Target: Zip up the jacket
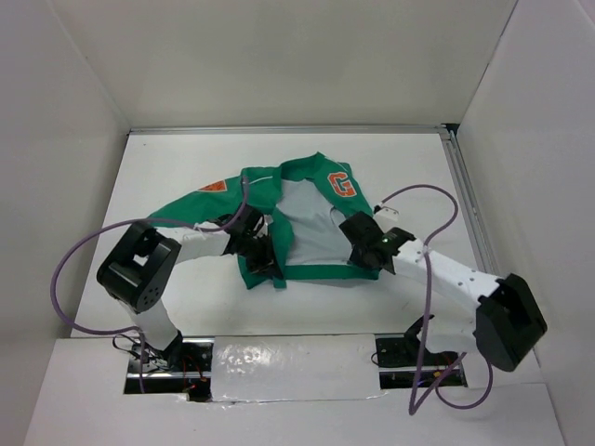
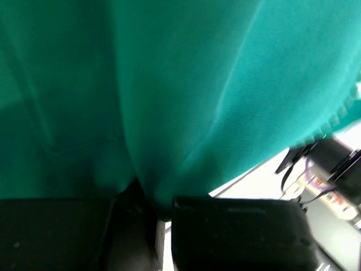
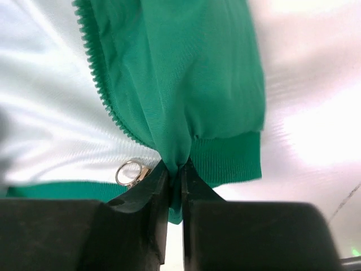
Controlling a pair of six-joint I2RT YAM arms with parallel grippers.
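- Jacket [image 1: 311, 228] lies spread open on the white tabletop [image 1: 186, 163], roughly midway between the two arms, with its collar toward the far wall and its hem toward the arm bases.
- Its front is unzipped: the two green panels are parted and the white lining [image 1: 314, 232] shows between them.
- An orange "G" patch [image 1: 342, 184] sits on the panel on the right arm's side, and an orange shoulder patch [image 1: 214, 186] shows on the sleeve stretched out on the left arm's side.
- From above, the left tool [image 1: 258, 249] is at the bottom corner of the left panel, where the cloth is bunched up.
- Up close, the left tool [image 2: 163, 210] is clenched on a fold of the jacket [image 2: 186, 84], and green cloth fills nearly the whole view above the dark fingers [image 2: 237, 231].
- The right tool [image 1: 364, 243] is at the lower corner of the other panel.
- Its wrist view shows the right tool [image 3: 175, 189] pinched tight on the jacket [image 3: 180, 84] just where the ribbed hem [image 3: 228, 158] meets the front edge.
- A row of green zipper teeth [image 3: 104, 96] runs down that edge, and a small metal ring [image 3: 130, 172] lies on the lining just beside the left finger.
- Purple cables [image 1: 84, 251] loop out from both arms.
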